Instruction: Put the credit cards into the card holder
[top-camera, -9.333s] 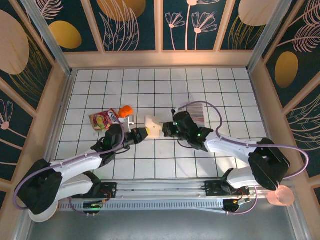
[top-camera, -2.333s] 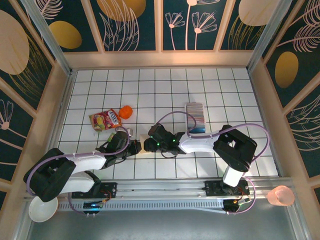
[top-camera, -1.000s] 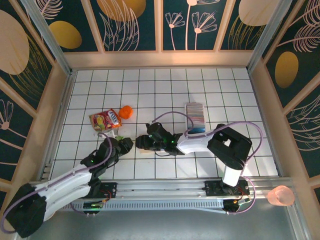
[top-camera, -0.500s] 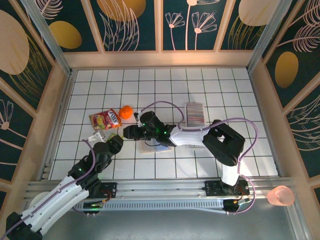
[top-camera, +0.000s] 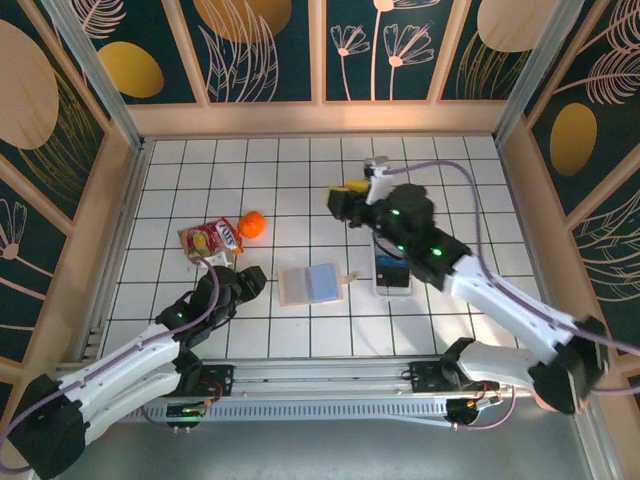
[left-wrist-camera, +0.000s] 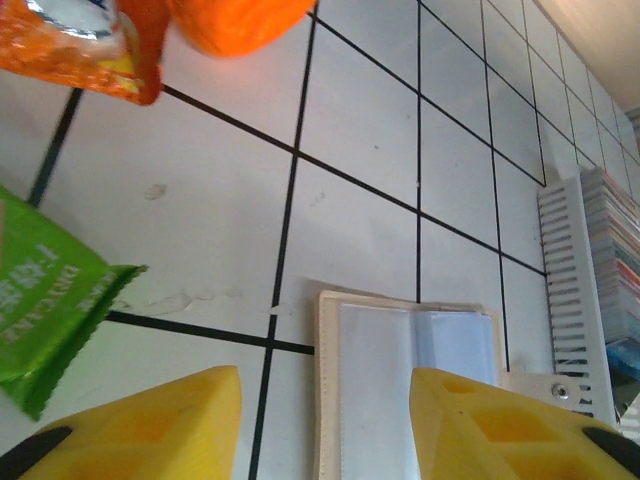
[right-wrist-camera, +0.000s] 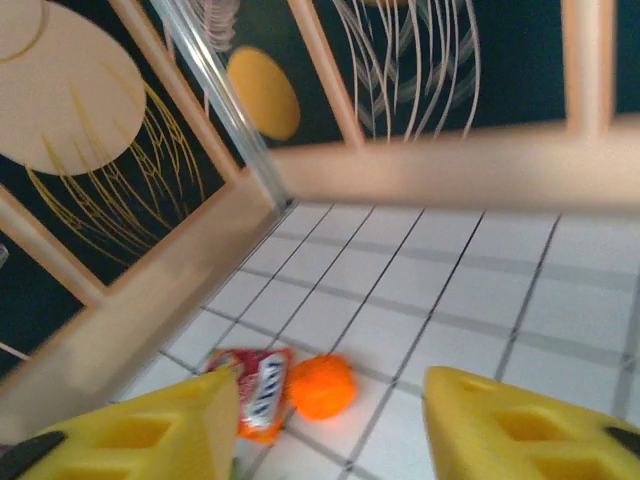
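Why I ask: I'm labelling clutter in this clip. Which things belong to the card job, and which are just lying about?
For the job: card holder, lying open; credit cards, in the white tray.
Lying about: red snack pouch; orange round thing; green packet.

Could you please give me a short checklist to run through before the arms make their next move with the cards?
1. Card holder lies open and flat: ok.
2. Left gripper open, with nothing in it: ok.
3. Right gripper open, with nothing in it: ok.
4. Credit cards stacked in the white tray, to the right of the holder: ok.
5. Right gripper lined up with the cards: not ok, it points away from the tray, toward the orange ball.
6. Holder's pockets free to take a card: cannot tell.
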